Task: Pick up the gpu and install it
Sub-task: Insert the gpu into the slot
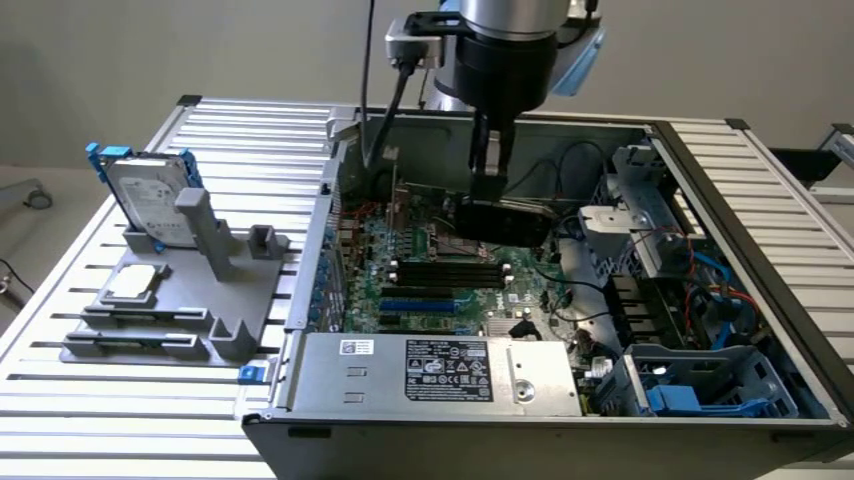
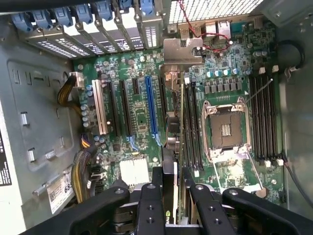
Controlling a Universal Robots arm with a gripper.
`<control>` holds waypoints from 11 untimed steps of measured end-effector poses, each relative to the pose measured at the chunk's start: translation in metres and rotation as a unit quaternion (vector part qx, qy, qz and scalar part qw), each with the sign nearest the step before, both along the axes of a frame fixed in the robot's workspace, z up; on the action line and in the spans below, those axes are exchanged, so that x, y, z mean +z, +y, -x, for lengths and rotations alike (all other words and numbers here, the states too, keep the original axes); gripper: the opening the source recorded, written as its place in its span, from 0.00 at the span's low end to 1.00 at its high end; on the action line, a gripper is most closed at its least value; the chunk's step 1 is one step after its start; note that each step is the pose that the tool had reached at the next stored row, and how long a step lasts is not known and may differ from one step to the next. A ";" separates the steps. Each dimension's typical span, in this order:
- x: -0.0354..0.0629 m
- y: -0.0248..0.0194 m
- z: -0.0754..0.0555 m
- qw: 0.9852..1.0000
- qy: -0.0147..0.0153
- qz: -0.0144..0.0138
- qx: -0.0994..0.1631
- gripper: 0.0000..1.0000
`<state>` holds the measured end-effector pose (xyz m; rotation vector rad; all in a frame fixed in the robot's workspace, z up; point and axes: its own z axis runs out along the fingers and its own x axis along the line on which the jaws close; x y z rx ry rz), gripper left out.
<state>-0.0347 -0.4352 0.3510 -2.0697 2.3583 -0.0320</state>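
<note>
Your gripper [image 1: 489, 186] is clamped tight on the gpu [image 1: 505, 222], which sits edge-on between its fingers. You hold it inside the open computer case [image 1: 707, 172], over the motherboard's [image 1: 400, 252] twelve o'clock end in the exterior view.

You had the exterior camera set high and off the arm, facing down at a slant into the open computer case [image 1: 747, 190]. It stood far enough back to take in the whole case and the slatted table [image 1: 254, 120] around it. Your wrist camera sat close above the motherboard [image 2: 142, 117], looking straight down past the gripper [image 2: 172, 171]. Both views shared the motherboard and its blue slot [image 1: 420, 303] [image 2: 151, 107].
</note>
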 end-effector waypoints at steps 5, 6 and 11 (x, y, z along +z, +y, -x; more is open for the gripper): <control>-0.0021 -0.0035 0.000 1.000 0.000 0.000 0.020 0.26; -0.0025 -0.0042 0.000 1.000 0.000 0.000 0.024 0.26; -0.0043 -0.0077 0.000 0.999 0.000 0.000 0.040 0.26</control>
